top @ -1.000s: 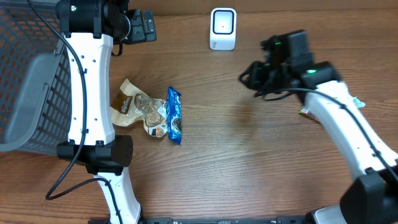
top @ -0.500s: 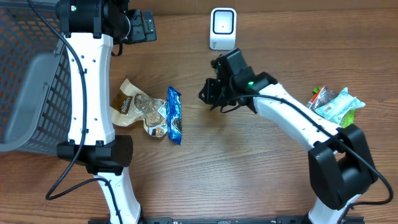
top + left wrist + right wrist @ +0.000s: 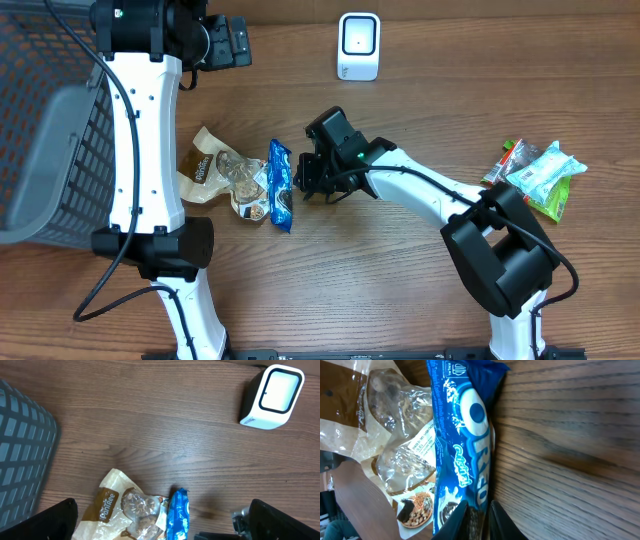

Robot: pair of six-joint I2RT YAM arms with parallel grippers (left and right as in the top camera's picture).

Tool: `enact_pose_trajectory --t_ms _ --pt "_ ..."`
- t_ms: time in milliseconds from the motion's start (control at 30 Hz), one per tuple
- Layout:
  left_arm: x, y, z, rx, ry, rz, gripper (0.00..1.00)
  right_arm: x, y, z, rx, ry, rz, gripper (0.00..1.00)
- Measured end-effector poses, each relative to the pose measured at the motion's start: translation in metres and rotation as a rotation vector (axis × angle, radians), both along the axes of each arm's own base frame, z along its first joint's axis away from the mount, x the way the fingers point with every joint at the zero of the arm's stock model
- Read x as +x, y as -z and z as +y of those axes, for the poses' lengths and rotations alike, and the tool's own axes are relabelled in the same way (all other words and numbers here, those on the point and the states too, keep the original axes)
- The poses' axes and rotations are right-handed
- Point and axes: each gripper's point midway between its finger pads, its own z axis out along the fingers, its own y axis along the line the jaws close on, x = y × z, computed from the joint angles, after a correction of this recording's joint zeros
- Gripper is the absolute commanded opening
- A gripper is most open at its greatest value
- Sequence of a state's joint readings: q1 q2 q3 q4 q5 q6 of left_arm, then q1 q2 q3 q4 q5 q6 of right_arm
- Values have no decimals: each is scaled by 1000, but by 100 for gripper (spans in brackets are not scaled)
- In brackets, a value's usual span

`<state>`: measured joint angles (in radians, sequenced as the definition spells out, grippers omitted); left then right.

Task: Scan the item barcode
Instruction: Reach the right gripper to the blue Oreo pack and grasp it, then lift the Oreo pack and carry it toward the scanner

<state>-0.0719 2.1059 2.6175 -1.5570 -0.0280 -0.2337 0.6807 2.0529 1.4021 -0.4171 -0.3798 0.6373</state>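
A brown wooden table point(image 3: 400, 270) fills the frame. A grey mesh basket point(image 3: 50, 140) sits at the left edge. The left gripper point(image 3: 162, 522) hangs at upper left with its fingers spread wide. A white scanner point(image 3: 359, 45) stands at top centre, and loose wrappers point(image 3: 535, 170) lie at the right. A brown-and-clear snack bag point(image 3: 215, 170) touches the blue Oreo packet point(image 3: 281, 185), left of centre. The right gripper point(image 3: 305, 180) has swung over from the right to the packet's edge. Its fingers are nearly together, and whether they pinch the packet cannot be told.
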Motion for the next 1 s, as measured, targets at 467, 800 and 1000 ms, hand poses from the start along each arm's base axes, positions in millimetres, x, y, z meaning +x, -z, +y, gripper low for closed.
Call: enact_pose_trajectory --t_ms 467,800,1000 --pt "0 0 0 0 0 0 100 -7 9 29 46 -40 -27 28" --pt "0 0 0 0 0 0 100 -11 9 42 38 -49 -75 43" --pt "0 0 0 0 0 0 100 -10 19 40 21 -42 -70 43"
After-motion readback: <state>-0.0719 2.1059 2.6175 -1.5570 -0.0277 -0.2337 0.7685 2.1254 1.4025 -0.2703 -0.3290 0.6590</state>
